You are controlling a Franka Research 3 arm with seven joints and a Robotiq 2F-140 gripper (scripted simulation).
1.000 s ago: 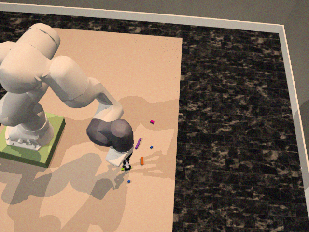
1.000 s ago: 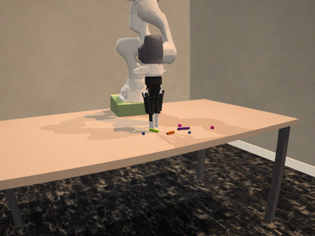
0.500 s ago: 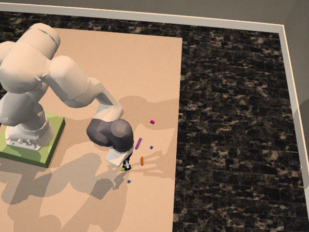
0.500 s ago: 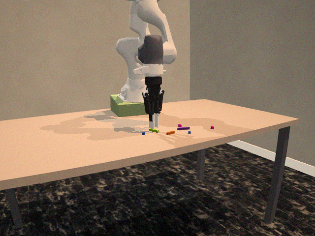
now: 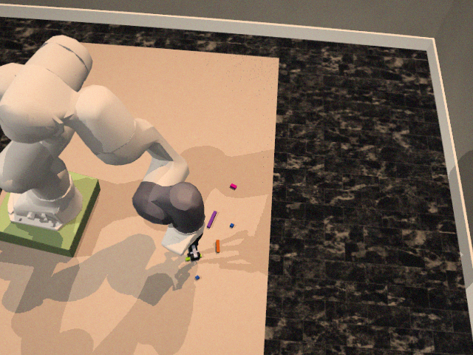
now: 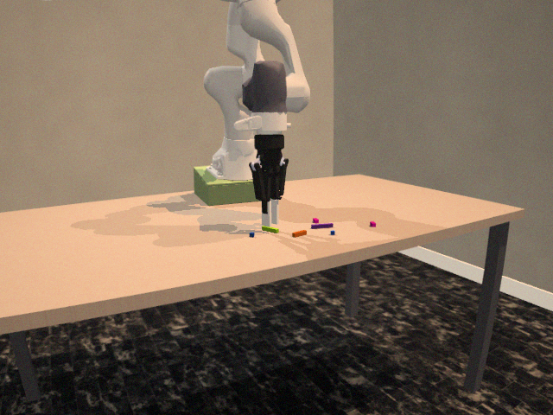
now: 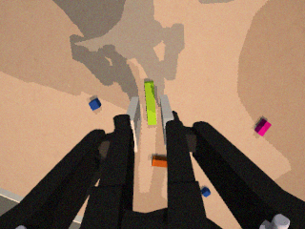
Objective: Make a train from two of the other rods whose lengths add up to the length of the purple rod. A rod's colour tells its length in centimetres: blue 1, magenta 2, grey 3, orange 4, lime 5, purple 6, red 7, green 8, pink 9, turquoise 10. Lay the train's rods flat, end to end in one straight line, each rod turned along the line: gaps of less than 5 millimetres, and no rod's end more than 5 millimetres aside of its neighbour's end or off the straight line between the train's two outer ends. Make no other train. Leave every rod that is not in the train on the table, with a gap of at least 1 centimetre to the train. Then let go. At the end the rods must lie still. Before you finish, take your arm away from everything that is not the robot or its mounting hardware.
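Note:
The lime rod [image 7: 151,103] lies flat on the table, also seen in the exterior view [image 6: 270,229]. My gripper [image 7: 150,107] [image 6: 270,220] hangs straight down over it, fingers a narrow way apart on either side of the rod's line, with a gap on each side and the tips just above the rod. It holds nothing. The orange rod [image 5: 217,245] lies just to the right, and the purple rod [image 5: 211,219] lies beyond it. One blue cube [image 5: 196,277] sits near the lime rod, and another [image 5: 231,225] sits by the purple rod. In the top view my gripper [image 5: 194,254] covers most of the lime rod.
A magenta rod [image 5: 233,186] lies further out toward the table's right edge. A second magenta rod [image 6: 314,220] sits behind the purple rod. The arm's green base block [image 5: 49,225] stands at the left. The table's right edge is close to the rods.

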